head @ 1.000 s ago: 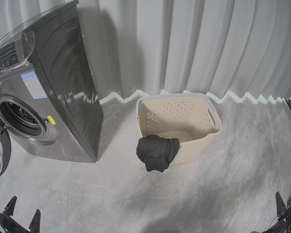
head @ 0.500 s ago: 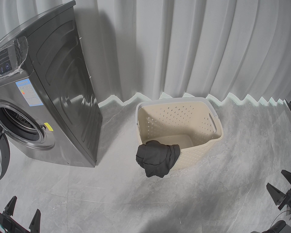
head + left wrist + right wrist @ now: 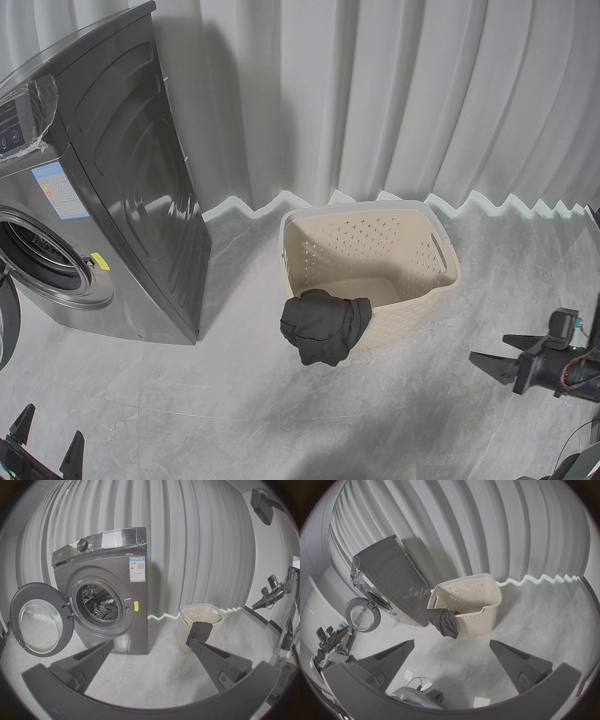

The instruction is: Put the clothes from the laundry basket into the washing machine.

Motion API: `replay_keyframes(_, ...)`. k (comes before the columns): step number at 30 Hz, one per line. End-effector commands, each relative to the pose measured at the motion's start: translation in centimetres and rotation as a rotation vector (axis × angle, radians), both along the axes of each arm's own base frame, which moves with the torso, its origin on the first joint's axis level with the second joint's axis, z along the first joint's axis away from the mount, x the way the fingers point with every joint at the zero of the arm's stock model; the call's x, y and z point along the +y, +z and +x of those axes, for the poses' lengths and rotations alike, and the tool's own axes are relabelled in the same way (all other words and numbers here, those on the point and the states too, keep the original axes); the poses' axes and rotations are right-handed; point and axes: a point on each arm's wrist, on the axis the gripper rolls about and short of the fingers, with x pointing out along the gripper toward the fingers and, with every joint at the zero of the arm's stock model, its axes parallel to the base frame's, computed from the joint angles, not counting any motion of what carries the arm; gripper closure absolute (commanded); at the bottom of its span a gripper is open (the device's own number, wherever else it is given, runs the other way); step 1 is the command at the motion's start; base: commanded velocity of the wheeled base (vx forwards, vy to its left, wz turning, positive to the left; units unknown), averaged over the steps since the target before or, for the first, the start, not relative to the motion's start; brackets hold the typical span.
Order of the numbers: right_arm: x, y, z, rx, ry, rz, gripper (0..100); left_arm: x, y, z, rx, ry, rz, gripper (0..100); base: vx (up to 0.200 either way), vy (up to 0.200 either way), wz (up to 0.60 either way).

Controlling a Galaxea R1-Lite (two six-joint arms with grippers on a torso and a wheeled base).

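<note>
Right gripper (image 3: pixel 489 349) slid in from frame edge, claw wide, empty. Left gripper (image 3: pixel 51 424) cut off low, also wide. Dark garment (image 3: pixel 325 324) hid laundry basket (image 3: pixel 400 207) near rim.

Dark garment (image 3: pixel 325 324) over cream basket (image 3: pixel 374 209) rim (washer (image 3: pixel 128 187) open)

In my head view the left edge cuts the washing machine (image 3: pixel 125 187) through its opening, leaving a sliver of its door (image 3: pixel 9 315). The bottom edge cuts the left gripper (image 3: pixel 53 422) just below its fingers. The dark garment (image 3: pixel 325 322), draped over the laundry basket (image 3: pixel 406 306) rim, hides how far it reaches inside. Inside the drum (image 3: pixel 93 597) a dark heap (image 3: pixel 109 613) is too small for me to identify.
</note>
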Motion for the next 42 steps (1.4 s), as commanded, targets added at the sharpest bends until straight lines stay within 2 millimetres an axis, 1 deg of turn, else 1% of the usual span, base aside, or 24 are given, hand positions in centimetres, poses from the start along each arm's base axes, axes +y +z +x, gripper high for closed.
replay_keyframes(1,4.9,-4.7,6.0,0.154,0.052,-0.020,0,0.0,-0.5,0.0,0.001,0.000,0.000,0,0.000,0.000,0.00)
replay_keyframes(4,5.7,-5.4,7.3,0.156,0.057,-0.023,0,0.0,-0.4,0.0,-0.001,-0.002,0.000,0,0.000,0.000,0.00)
replay_keyframes(6,6.6,-6.0,8.2,0.167,0.071,-0.027,0,0.0,-0.5,0.0,0.001,0.000,0.000,0,0.000,0.000,0.00)
replay_keyframes(10,7.9,-7.4,10.2,0.175,0.038,-0.055,0,0.0,-0.5,0.0,0.001,0.000,0.000,0,0.000,0.000,0.00)
replay_keyframes(15,9.5,-8.5,12.6,0.129,0.037,-0.050,0,0.0,-0.5,0.0,0.001,0.000,0.000,0,0.000,0.000,0.00)
replay_keyframes(21,11.7,-10.5,15.3,0.130,0.032,-0.057,0,0.0,-0.5,0.0,0.001,0.000,0.000,0,0.000,0.000,0.00)
replay_keyframes(25,12.6,-11.5,16.8,0.111,0.026,-0.050,0,0.0,-0.5,0.0,0.001,-0.002,0.000,0,0.000,0.000,0.00)
replay_keyframes(26,13.0,-11.9,17.5,0.104,0.025,-0.047,0,0.0,-0.5,0.0,0.001,-0.002,0.000,0,0.000,0.000,0.00)
replay_keyframes(29,13.2,-12.4,18.0,0.105,0.023,-0.045,0,0.0,-0.5,0.0,0.001,0.000,0.000,0,0.000,0.000,0.00)
replay_keyframes(31,13.9,-13.3,19.4,0.096,0.015,-0.041,0,0.0,-0.5,0.0,0.001,0.001,0.000,0,0.000,0.000,0.00)
replay_keyframes(33,14.0,-13.5,19.7,0.092,0.006,-0.042,0,0.0,-0.5,0.0,0.001,-0.002,0.000,0,0.000,0.000,0.00)
replay_keyframes(35,14.5,-13.8,20.7,0.076,-0.002,-0.037,0,0.0,-0.5,0.0,0.001,0.000,0.000,0,0.000,0.000,0.00)
replay_keyframes(42,15.5,-14.6,22.0,0.067,-0.009,0.000,0,0.0,-0.5,0.0,0.001,-0.002,0.000,0,0.000,0.000,0.00)
